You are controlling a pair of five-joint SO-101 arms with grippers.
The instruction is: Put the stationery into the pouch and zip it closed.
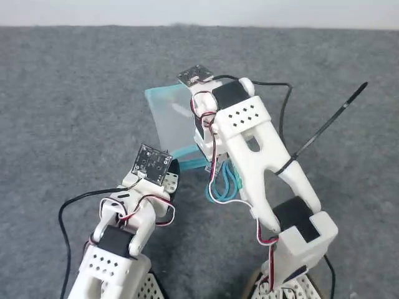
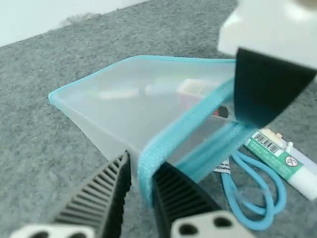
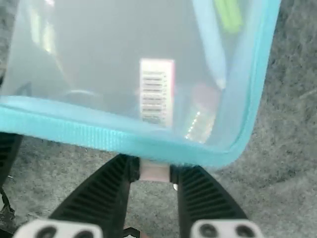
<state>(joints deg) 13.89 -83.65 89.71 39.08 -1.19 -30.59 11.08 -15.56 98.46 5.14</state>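
Observation:
The translucent pouch with teal edging is lifted off the grey carpet between both arms. My left gripper is shut on the teal zipper edge at the pouch's near corner. My right gripper is shut on the end of a pale block just under the teal zipper band. Inside the pouch I see a barcode-labelled item and something green. A white glue stick with a green label lies on the carpet outside the pouch.
A blue cord loop lies on the carpet beside the glue stick, under the right arm. The other arm's black gripper body hangs close over the pouch's open end. Open carpet spreads on all sides.

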